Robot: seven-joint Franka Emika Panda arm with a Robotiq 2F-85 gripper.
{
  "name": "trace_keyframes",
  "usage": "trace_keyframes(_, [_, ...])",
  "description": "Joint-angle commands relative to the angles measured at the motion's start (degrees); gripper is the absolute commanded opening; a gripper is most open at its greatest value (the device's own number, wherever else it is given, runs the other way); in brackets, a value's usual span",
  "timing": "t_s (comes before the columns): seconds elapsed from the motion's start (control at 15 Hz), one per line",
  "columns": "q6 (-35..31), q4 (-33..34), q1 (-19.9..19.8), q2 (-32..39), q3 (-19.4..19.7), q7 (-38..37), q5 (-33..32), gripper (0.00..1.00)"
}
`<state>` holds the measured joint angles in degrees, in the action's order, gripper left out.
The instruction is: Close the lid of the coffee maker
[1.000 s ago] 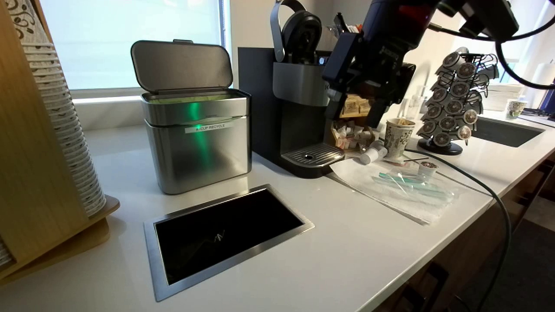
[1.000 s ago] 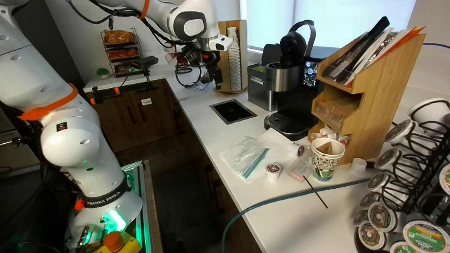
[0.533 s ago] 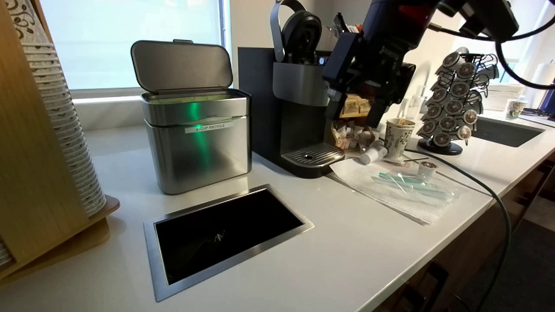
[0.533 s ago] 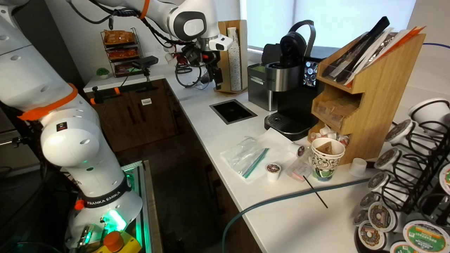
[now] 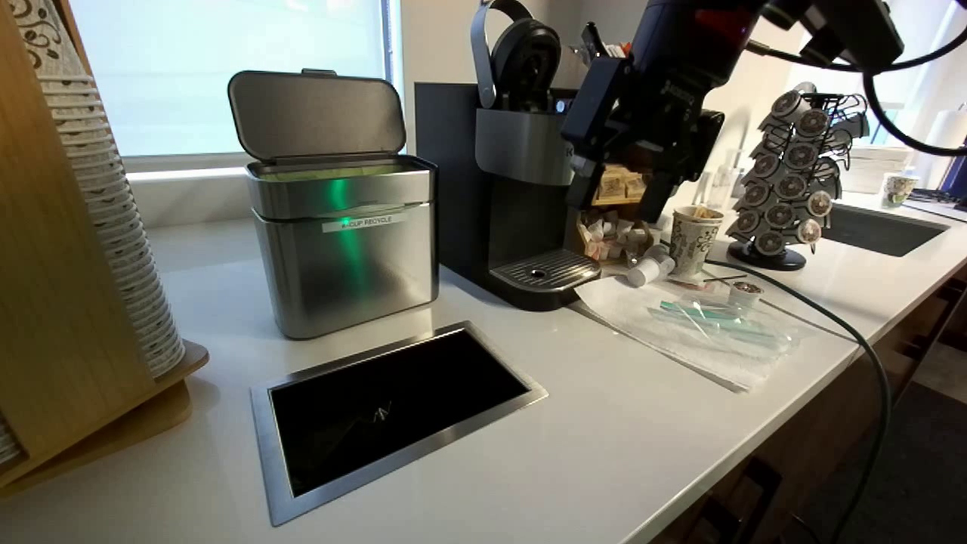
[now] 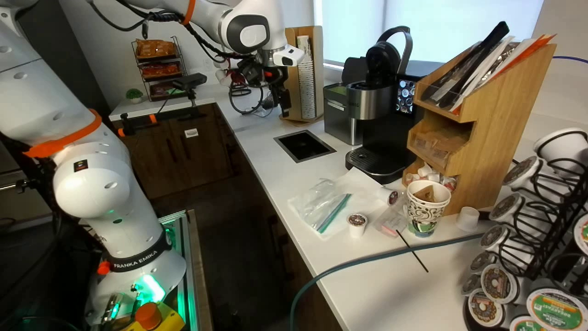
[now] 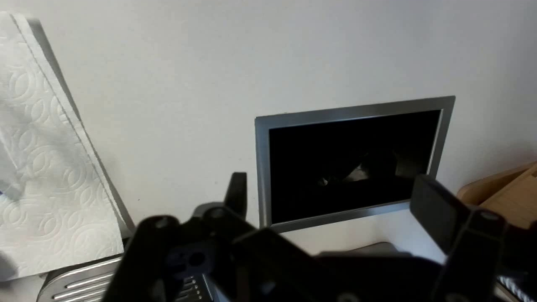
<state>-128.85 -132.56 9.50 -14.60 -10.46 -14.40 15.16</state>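
- wrist view: gripper (image 7: 330,180) spread wide, nothing between the fingers (image 7: 238,191); it hangs over the counter (image 7: 168,105); lid not seen here
- both exterior views: lid (image 5: 526,64) raised, on top of the pod coffee maker (image 5: 521,147), loop handle (image 6: 408,46) upright behind it; gripper not touching either
- handling, by guess: hard plastic, light, stiff, swinging on a hinge; easy at first, likely to resist near the end; smooth handle may slip in a pinch
- where to take it: probably no grip needed; get behind the top of the loop, push forward and down, finish by pressing from above; an off-centre shove could skid the machine
- pod inside or not: cannot tell
- in the way: k-cup recycle bin (image 5: 347,264) just beside, its bin lid (image 5: 317,117) up too; wooden organizer (image 6: 514,119) on the opposite side, packets (image 6: 480,71) jutting up; both would crowd a sideways approach
- low clutter: paper towel (image 7: 54,180), zip bag (image 6: 317,197), pod (image 6: 357,224); unlikely to block
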Motion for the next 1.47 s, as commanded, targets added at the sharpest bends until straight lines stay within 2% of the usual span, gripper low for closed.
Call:
trace_keyframes(0.0, [0.1, 0.1, 0.0, 0.0, 0.0, 0.0, 0.0, 1.0])
trace_keyframes(0.93, [0.1, 0.1, 0.0, 0.0, 0.0, 0.0, 0.0, 1.0])
trace_keyframes(1.4, [-14.9, 5.1, -6.6, 1.4, -2.2, -11.9, -21.2, 1.0])
